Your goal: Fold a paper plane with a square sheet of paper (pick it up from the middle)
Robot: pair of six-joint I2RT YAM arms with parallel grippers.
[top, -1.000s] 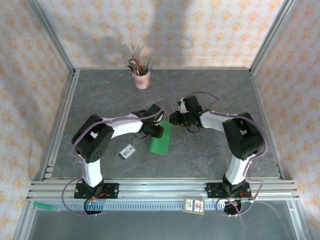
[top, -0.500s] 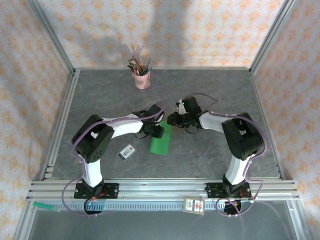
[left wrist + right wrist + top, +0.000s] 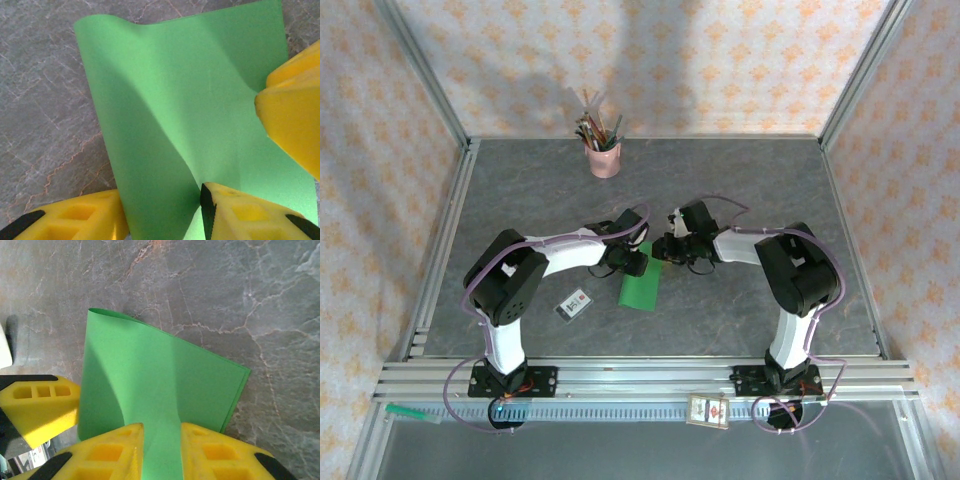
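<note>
Overhead view first: both arms lean into the middle of the tabletop (image 3: 750, 180) and meet at the far end of the green paper (image 3: 642, 288). It lies flat-ish there as a narrow strip, so it's nowhere near a plane yet. The left tool (image 3: 635, 264) is at its left edge and the right tool (image 3: 663, 250) at the far right corner. On the left wrist cam, that tool's fingers (image 3: 250, 215) stand well apart, released, with one tip planted on the paper. My guess is it's pinning the sheet so it can't slide. The top layer bows up in a soft wave. On the right wrist cam, the right tool (image 3: 161, 429) has its fingers close on either side of a raised ridge, but I can't tell if it's actually clamped. The doubled edge at the corner suggests the paper is folded in half.
</note>
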